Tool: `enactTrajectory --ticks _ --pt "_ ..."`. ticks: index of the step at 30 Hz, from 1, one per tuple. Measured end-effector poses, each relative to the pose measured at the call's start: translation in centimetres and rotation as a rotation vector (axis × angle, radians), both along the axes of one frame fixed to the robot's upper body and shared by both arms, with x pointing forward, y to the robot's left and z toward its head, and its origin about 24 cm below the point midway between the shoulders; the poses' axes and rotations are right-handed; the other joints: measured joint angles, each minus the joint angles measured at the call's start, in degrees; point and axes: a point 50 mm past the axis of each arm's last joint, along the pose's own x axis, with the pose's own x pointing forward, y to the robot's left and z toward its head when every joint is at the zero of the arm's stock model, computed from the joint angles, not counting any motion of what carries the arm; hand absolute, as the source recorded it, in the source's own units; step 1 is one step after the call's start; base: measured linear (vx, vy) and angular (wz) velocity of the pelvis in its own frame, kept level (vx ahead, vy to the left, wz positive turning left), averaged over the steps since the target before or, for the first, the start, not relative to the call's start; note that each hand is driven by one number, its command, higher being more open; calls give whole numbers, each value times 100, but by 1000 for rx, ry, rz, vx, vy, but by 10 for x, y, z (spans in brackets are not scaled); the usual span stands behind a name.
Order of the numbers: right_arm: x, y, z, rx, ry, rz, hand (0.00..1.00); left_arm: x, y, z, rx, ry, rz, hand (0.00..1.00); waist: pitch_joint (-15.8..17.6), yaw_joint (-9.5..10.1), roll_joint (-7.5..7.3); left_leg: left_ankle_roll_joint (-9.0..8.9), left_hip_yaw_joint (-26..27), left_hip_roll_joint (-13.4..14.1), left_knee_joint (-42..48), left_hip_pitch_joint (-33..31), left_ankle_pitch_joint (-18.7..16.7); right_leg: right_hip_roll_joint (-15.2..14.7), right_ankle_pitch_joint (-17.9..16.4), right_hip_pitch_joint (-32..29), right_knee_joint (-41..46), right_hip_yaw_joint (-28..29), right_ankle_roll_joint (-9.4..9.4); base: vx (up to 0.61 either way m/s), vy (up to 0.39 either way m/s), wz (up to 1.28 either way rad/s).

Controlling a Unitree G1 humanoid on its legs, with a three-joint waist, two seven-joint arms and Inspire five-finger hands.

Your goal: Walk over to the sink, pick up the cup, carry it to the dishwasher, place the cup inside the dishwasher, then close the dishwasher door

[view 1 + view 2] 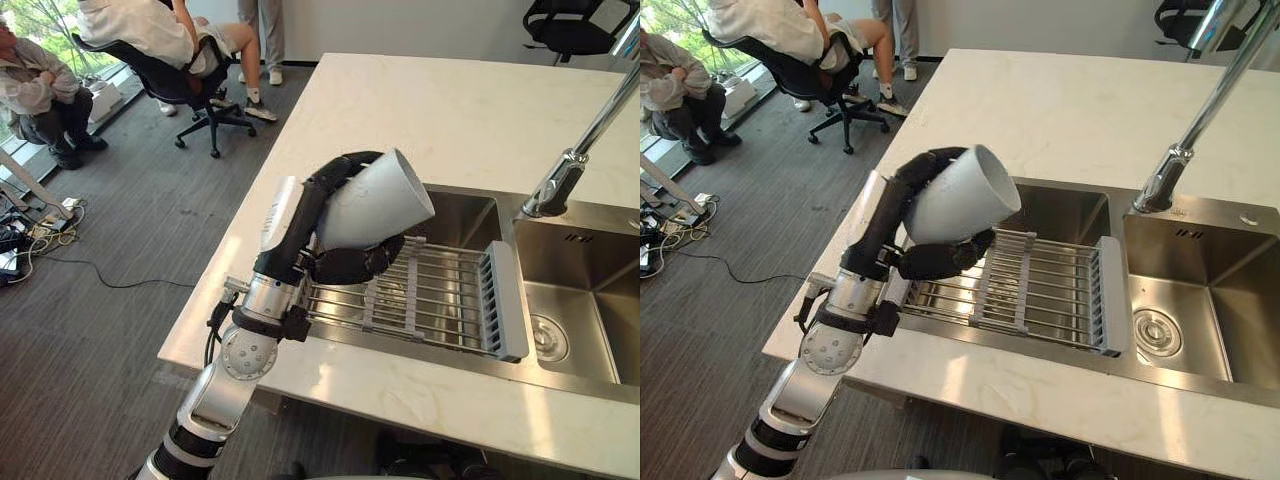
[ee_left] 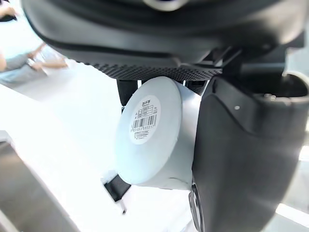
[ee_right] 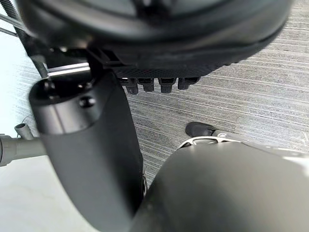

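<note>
Countertop point(image 1: 440, 110): white stone, ran from centre to the upper right of the head views. Sink point(image 1: 460, 215): steel, two basins, right of centre. A slatted rack point(image 1: 450, 300) lay across the left basin. The faucet point(image 1: 565, 180) rose at the right edge.

Left hand point(image 1: 350, 265): centre of the frame, above the left end of the rack, fingers and thumb wrapped round the cup point(image 1: 375, 205). The cup was white and tilted, with its mouth toward the upper right. Its labelled base faced the wrist camera. It appeared clear of the rack and touched only the hand.

Right hand point(image 3: 91, 145): over grey carpet in its own wrist view. It was released, not clenched.

Seated people point(image 1: 150, 25): upper left, well apart from the counter.

Progress (judgement): the approach and the pickup looked done, since the cup was lifted and gripped. Left to do: carry it to the dishwasher, place it inside, close the door. Roughly a third complete.
</note>
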Motion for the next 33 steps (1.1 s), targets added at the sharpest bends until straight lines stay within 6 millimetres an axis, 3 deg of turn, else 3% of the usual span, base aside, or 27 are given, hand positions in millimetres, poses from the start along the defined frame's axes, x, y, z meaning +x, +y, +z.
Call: enactTrajectory --ticks 4,8,13,17,18,19,20,22,24,26,27,28,29,30,31,33 --pt "-4 2 -2 0 20 0 100 -6 15 0 -155 19 51 0 -187 50 -50 -2 -81 0 23 -53 -4 -3 -8 2 1 -74 2 -1 0 10" --pt "-8 3 -4 -11 43 7 100 -14 19 -3 -293 55 49 0 -222 220 -99 -2 -135 -7 46 -55 -4 -10 -12 44 1 -119 -1 -13 1 7" --pt "-9 3 -5 -24 50 18 100 -20 24 -10 -387 96 57 0 -268 290 -124 -15 -217 -8 150 -55 -14 -26 -28 78 80 -186 -8 -22 2 6" --pt "8 6 -2 -29 15 47 100 -25 25 -12 -444 114 67 0 -197 371 -165 2 -82 -3 571 -244 -191 -175 -537 -535 1298 62 25 -98 20 -18" --pt "11 7 -1 -29 5 56 100 -25 25 -12 -447 115 66 0 -174 356 -172 18 -136 21 760 -323 -249 -196 -647 -647 1613 360 158 -104 13 32" --pt "14 8 0 -30 -6 56 100 -24 24 -11 -445 111 58 0 -144 317 -121 42 -303 25 892 -482 -241 -204 -906 -794 2034 944 302 -91 8 73" --pt "14 8 0 -30 -5 55 100 -24 23 -11 -442 109 52 0 -112 293 -166 29 -518 -31 965 -589 -197 -261 -1299 -923 2797 1299 182 -72 -50 95" --pt "10 11 -2 -30 7 49 100 -25 19 -12 -449 121 43 0 -124 419 -291 -62 -1014 -196 1095 -770 -85 -351 -1982 -872 4161 1807 249 -61 -178 119" --pt "11 17 -2 -23 4 62 100 -25 20 -13 -472 125 48 0 -167 621 -375 -226 -1386 -295 1176 -1048 40 -278 -2370 -742 4384 2261 276 -117 -322 113" --pt "19 30 0 8 -35 77 100 -25 14 -14 -503 144 25 0 -160 824 -342 -413 -1727 -317 1144 -1410 303 -44 -2803 -611 3828 2511 321 -234 -380 109" --pt "22 34 1 17 -48 85 100 -26 11 -14 -509 149 8 0 -179 893 -352 -387 -1728 -269 1051 -1534 439 -22 -2907 -557 3468 2435 253 -271 -306 110" --pt "31 38 5 23 -86 98 100 -28 1 -14 -527 163 -35 0 -129 917 -87 -317 -1857 -75 883 -1770 744 149 -2814 -576 3192 2099 143 -315 -243 125" --pt "35 40 6 27 -93 107 100 -31 -9 -15 -524 182 -82 0 -116 900 18 -113 -1874 20 570 -1841 1046 231 -2771 -669 3202 1778 49 -310 -237 130" --pt "35 42 6 30 -93 115 100 -32 -13 -15 -522 191 -105 0 -113 887 72 -11 -1844 93 411 -1840 1110 271 -2743 -671 3199 1610 -2 -275 -194 114" --pt "38 47 6 40 -97 123 100 -34 -19 -16 -501 202 -144 0 -88 893 74 51 -1595 266 197 -1850 742 285 -2630 -676 3122 1378 -128 -250 -175 102" --pt "42 48 6 42 -103 109 100 -33 -24 -16 -480 207 -180 0 -44 760 -3 -2 -784 235 623 -2181 720 79 -2369 -657 2784 1013 -142 -187 -104 103"
